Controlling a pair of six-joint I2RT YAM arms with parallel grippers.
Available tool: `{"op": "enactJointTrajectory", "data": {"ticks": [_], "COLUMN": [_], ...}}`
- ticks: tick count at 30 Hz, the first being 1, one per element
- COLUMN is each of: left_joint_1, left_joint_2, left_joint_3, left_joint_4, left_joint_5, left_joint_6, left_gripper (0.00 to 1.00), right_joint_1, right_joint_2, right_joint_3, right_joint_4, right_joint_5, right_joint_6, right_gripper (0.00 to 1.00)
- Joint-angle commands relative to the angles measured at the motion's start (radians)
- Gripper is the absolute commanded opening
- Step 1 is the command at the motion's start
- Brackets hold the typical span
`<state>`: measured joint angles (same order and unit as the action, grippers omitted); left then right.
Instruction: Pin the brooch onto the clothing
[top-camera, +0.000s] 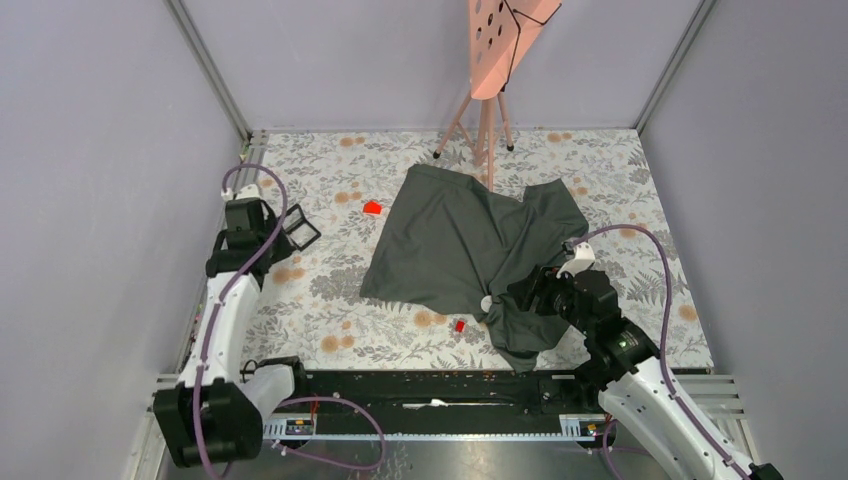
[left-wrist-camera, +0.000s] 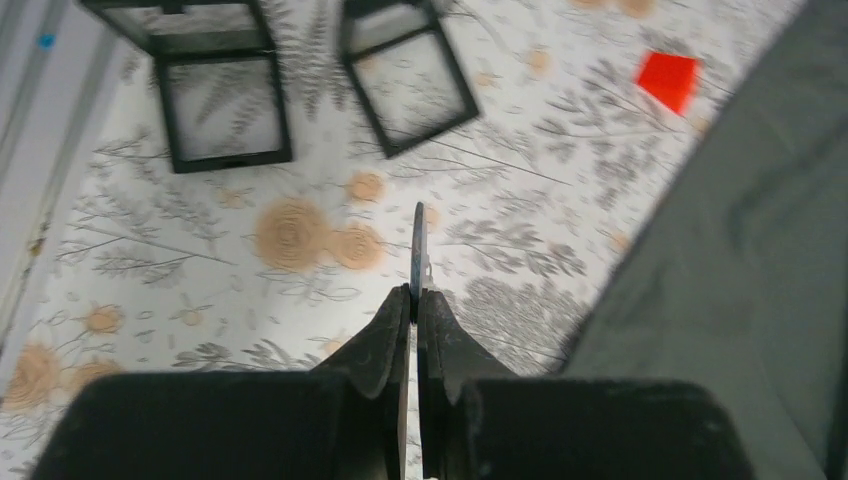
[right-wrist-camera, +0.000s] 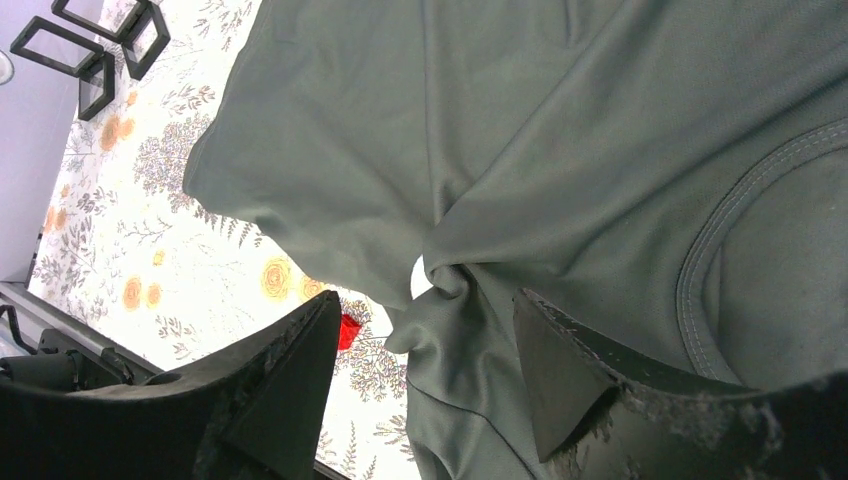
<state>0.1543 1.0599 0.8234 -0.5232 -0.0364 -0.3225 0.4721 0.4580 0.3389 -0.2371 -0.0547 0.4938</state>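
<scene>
open floral table lies left of the dark grey t-shirt, broken only by two black square frames near the left wall and a red marker just off the cloth; a pink tripod stand blocks the back edge, one leg reaching the shirt; a bunched fold lies below and beyond the right gripper's spread, empty jaws
</scene>
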Motion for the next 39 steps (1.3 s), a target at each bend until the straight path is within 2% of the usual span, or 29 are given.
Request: {"op": "enactJointTrajectory", "data": {"ticks": [1, 6, 13, 16, 22, 26, 31, 39], "left_joint_1": [-0.109, -0.328, -0.563, -0.62, -0.641, -0.71, -0.768, -0.81], "left_joint_2": [-0.131, -0.166, -0.034, 0.02, 0.122, 0.149, 0.144, 0.155], "left_joint_3": [-0.006, 0.029, 0.076, 0.106, 0.14, 0.139, 0.127, 0.122], "left_joint_4": [-0.052, -0.065, 0.036, 0.064, 0.059, 0.06, 0.077, 0.081], "left_joint_5": [0.084, 0.155, 0.603, 0.812, 1.178, 1.21, 1.229, 1.238], "left_joint_6": [0.001, 0.066, 0.127, 0.164, 0.232, 0.244, 0.236, 0.229], "left_gripper": [0.0, 0.0, 0.0, 0.0, 0.0, 0.0, 0.0, 0.0], "right_joint_1": [-0.003, -0.004, -0.004, -0.003, -0.003, 0.005, 0.095, 0.244], "right_joint_2": [0.0, 0.021, 0.079, 0.114, 0.206, 0.288, 0.367, 0.489], "right_joint_3": [0.067, 0.101, 0.174, 0.198, 0.23, 0.225, 0.211, 0.286], "right_joint_4": [-0.041, -0.034, 0.066, 0.114, 0.194, 0.259, 0.438, 0.463], "right_joint_5": [-0.01, -0.055, -0.295, -0.415, -0.651, -0.727, -0.712, -0.713], "right_joint_6": [-0.014, -0.016, -0.017, 0.005, 0.071, 0.127, 0.215, 0.184], "right_gripper": [0.7, 0.7, 0.73, 0.73, 0.7, 0.64, 0.62, 0.53]}}
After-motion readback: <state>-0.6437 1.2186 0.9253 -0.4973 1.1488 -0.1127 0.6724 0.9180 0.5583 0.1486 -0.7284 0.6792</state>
